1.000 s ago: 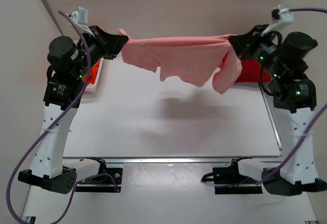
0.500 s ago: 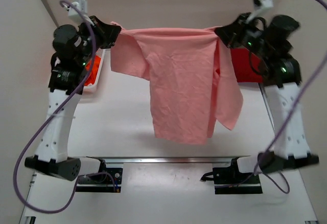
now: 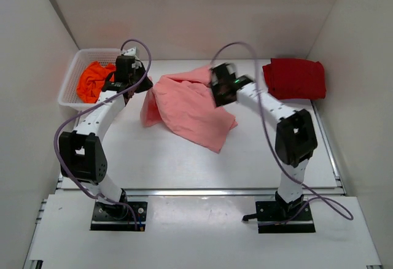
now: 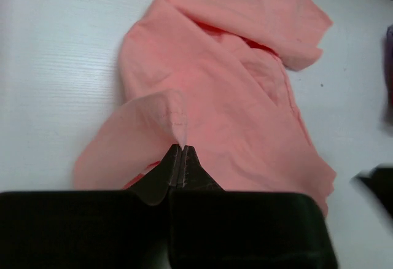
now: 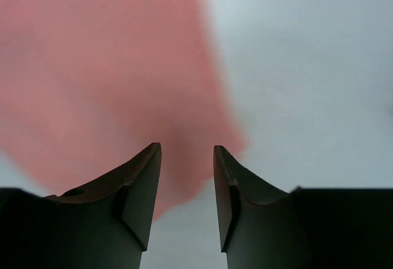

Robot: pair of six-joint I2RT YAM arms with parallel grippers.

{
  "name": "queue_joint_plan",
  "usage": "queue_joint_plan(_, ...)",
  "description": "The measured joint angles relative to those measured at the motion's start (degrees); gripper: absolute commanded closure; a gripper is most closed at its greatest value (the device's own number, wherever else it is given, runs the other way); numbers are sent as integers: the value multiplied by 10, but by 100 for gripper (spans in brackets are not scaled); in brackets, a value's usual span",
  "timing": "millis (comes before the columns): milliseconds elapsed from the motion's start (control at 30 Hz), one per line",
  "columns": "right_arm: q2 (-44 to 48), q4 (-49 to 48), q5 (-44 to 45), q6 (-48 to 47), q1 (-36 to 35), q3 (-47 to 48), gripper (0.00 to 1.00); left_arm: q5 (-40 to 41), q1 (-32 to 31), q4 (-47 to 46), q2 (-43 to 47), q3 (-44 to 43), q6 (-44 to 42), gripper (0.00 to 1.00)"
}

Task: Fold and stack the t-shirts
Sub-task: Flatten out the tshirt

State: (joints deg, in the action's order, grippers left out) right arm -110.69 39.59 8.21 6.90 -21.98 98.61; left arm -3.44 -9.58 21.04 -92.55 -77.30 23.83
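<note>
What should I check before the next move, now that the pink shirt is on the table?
1. Left gripper holds the pink shirt: ok, shut on an edge of the cloth.
2. Right gripper holds the shirt: not ok, open over its edge, gripping nothing.
3. Pink shirt lies flat: not ok, rumpled and lapped over itself.
4. Which part the left gripper pinches, sleeve or hem: cannot tell.
5. Red shirt is folded and apart from the pink one: ok.
6. Orange shirt is out of the basket: not ok, bunched inside it.
</note>
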Motion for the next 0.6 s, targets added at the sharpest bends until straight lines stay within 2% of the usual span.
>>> queue_joint_plan(100,25,-40,3,-12,-154,-88,56,-2,0,-14,3,0,-4,100)
queue_joint_plan(133,26,-54,-1,-13,-198,-106,50,-3,0,-19,5,0,-5,100)
queue_joint_plan(200,26,-70,-7,-10,-245,-138,43,-4,0,-29,8,5,-5,100)
queue_joint_plan(367,26,-83,16,0,-247,-220,33,-7,0,-36,25,43,-8,100)
queue_joint_plan(600,42,-93,37,19,-215,-277,35,-13,0,-44,48,81,-8,100)
